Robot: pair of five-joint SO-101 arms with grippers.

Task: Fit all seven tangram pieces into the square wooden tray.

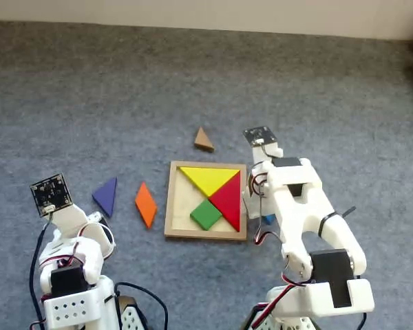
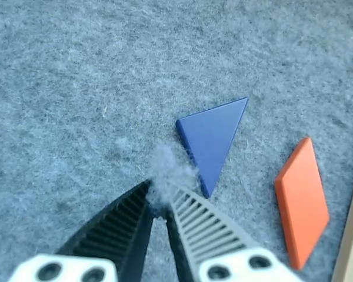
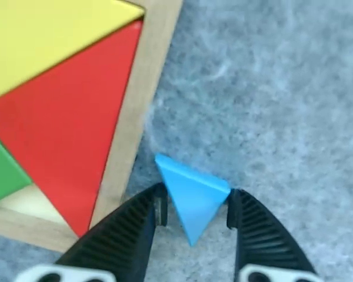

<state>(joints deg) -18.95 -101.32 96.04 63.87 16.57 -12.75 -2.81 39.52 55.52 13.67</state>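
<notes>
The right tool (image 3: 194, 207) is part open around the light blue triangle (image 3: 191, 191) on the grey felt worktop (image 1: 89, 89), just beside the square wooden tray (image 1: 206, 235). The left tool (image 2: 160, 207) is pressed together, its tips near the dark blue triangle (image 2: 212, 138). The orange parallelogram (image 2: 302, 202) lies between that triangle and the tray. Inside the tray sit the green square (image 1: 206, 214), red triangle (image 1: 228, 198) and yellow triangle (image 1: 208, 179). Beyond the tray lies the brown triangle (image 1: 204, 139).
</notes>
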